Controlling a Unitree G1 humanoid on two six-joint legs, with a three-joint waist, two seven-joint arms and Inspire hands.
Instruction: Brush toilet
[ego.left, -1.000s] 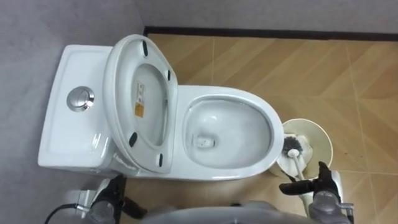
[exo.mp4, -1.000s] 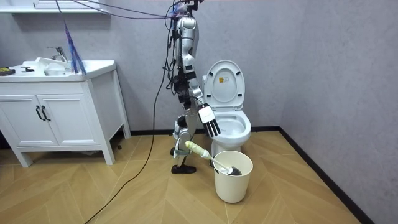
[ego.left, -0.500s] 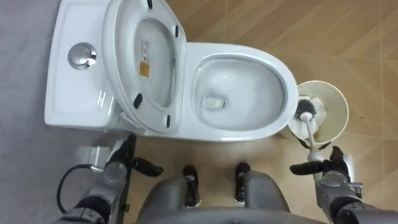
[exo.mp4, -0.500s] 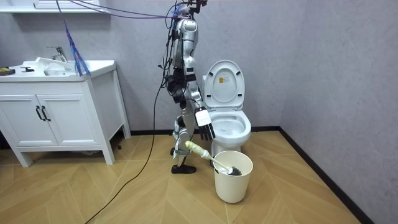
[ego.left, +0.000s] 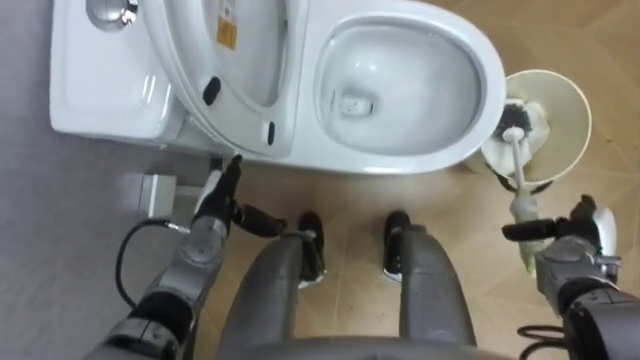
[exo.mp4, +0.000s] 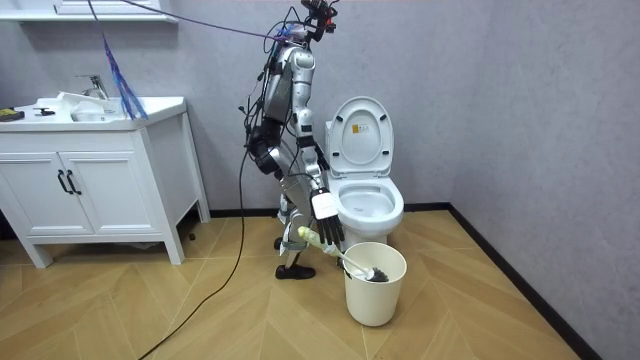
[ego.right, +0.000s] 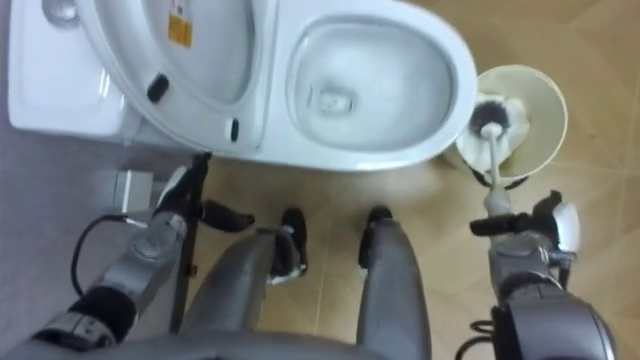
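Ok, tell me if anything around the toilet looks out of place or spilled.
Nothing is spilled. One oddity: the toilet brush stands tilted in a cream bucket beside the bowl, its handle sticking out over the rim towards the right hand.

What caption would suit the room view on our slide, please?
Robot leans beside the toilet, right hand at the brush in its bucket.

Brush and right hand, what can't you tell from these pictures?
- Whether the right hand touches the brush: in the eye views the thumb hides the contact; in the room view it is too small.
- What lies under the brush head in the bucket: hidden by the head, eye views.
- Tank of the toilet: partly cut off by the eye views' top edge.
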